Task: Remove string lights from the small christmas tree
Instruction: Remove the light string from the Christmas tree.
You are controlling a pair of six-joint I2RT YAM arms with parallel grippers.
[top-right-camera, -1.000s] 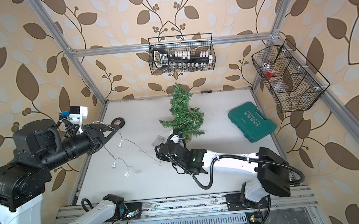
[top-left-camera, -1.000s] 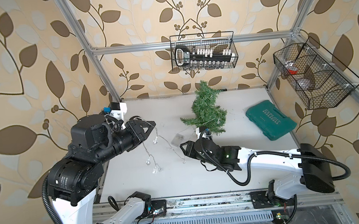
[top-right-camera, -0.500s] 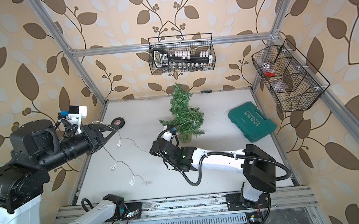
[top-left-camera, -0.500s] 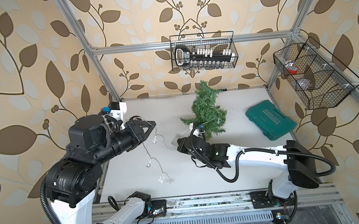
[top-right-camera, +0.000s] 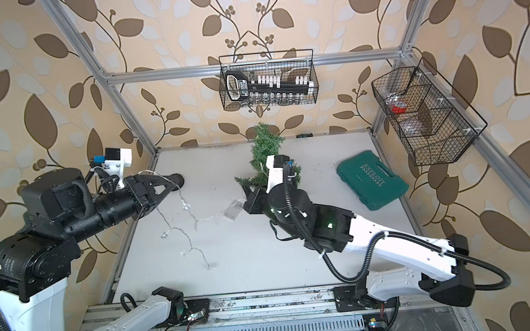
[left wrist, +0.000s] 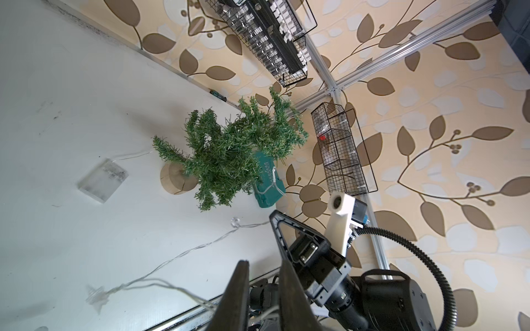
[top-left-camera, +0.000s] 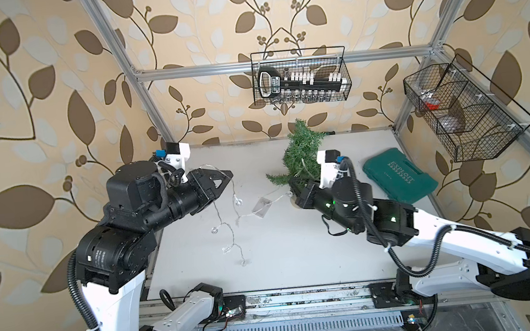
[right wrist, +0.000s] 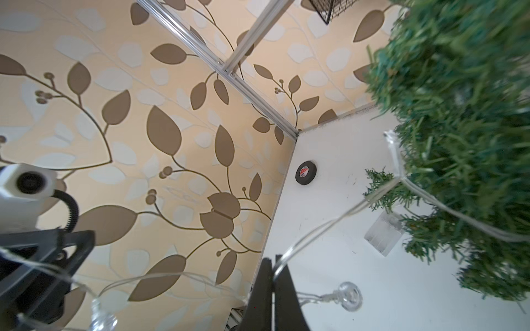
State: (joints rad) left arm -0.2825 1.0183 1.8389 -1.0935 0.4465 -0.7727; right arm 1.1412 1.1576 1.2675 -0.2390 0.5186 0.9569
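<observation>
Green tool case seen right of centre; two black wire baskets hung upper frame; black tape roll lying flat.

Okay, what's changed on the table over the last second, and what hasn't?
The right gripper swung toward the small christmas tree and closed on the string lights. The strand hanging from the left gripper shifted, its lower end sliding across the table. The left gripper kept its hold; the battery box, tree and green case stayed put.

Battery box left of tree
</observation>
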